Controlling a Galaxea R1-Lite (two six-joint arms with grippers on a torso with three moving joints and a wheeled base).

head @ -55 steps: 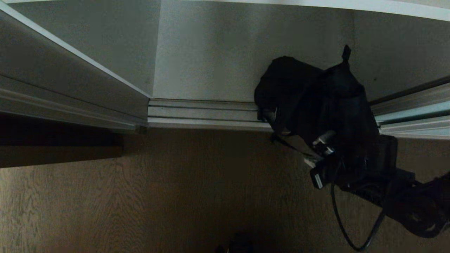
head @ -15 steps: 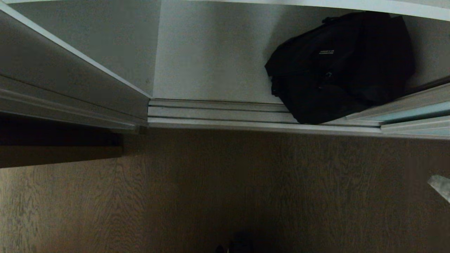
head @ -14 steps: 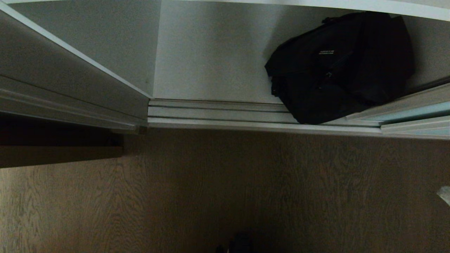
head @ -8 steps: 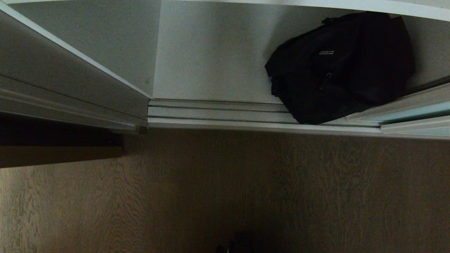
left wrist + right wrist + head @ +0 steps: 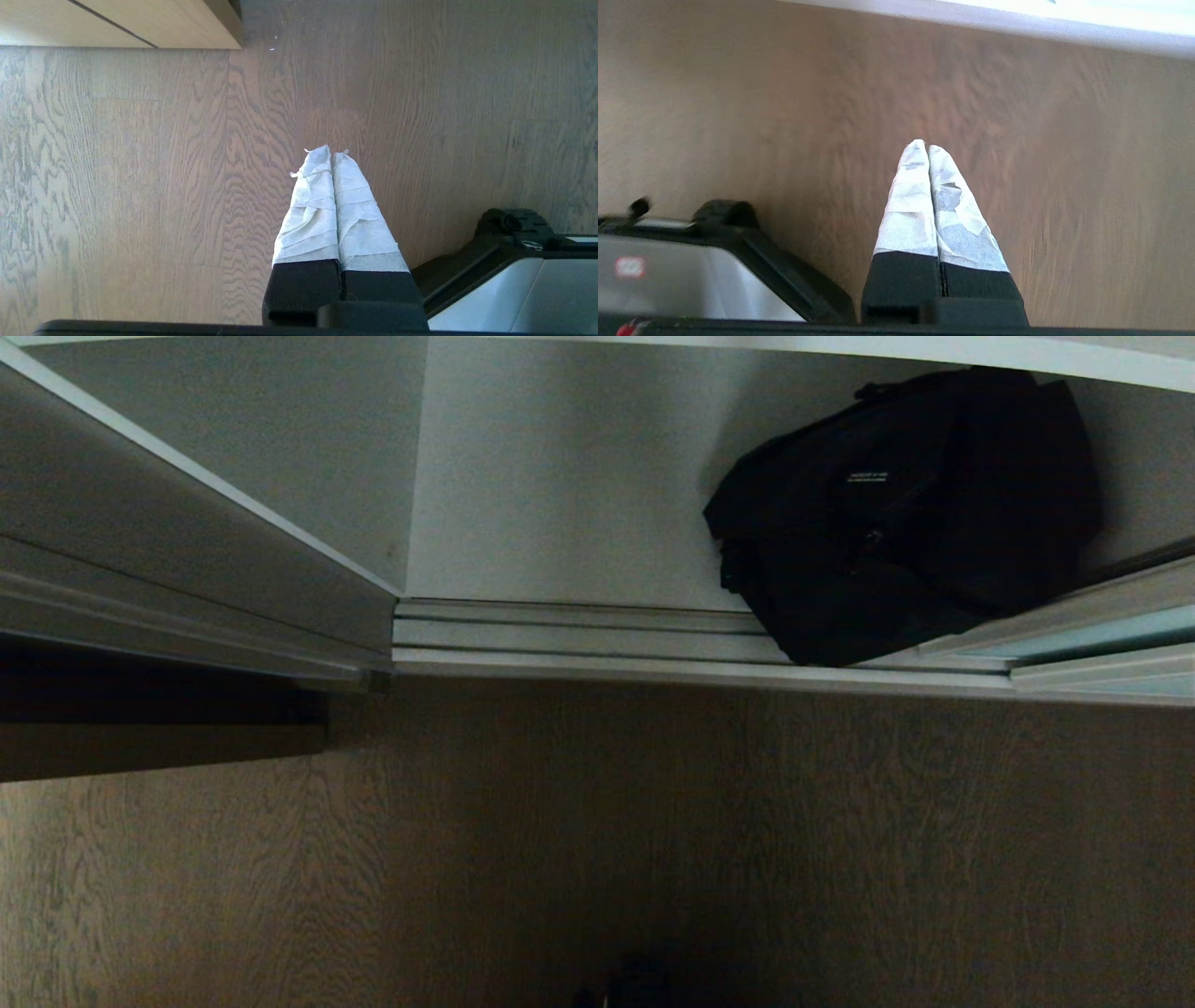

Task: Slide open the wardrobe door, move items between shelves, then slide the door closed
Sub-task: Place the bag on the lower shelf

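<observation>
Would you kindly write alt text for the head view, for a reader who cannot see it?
A black fabric bag sits on the grey-white wardrobe shelf, its lower corner over the silver door track. The pale blue sliding door edges in at right, with dark wood floor below.

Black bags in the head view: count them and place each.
1. The black bag lies on the lowest shelf, at its right end, partly over the door track. The sliding door may hide more.
</observation>
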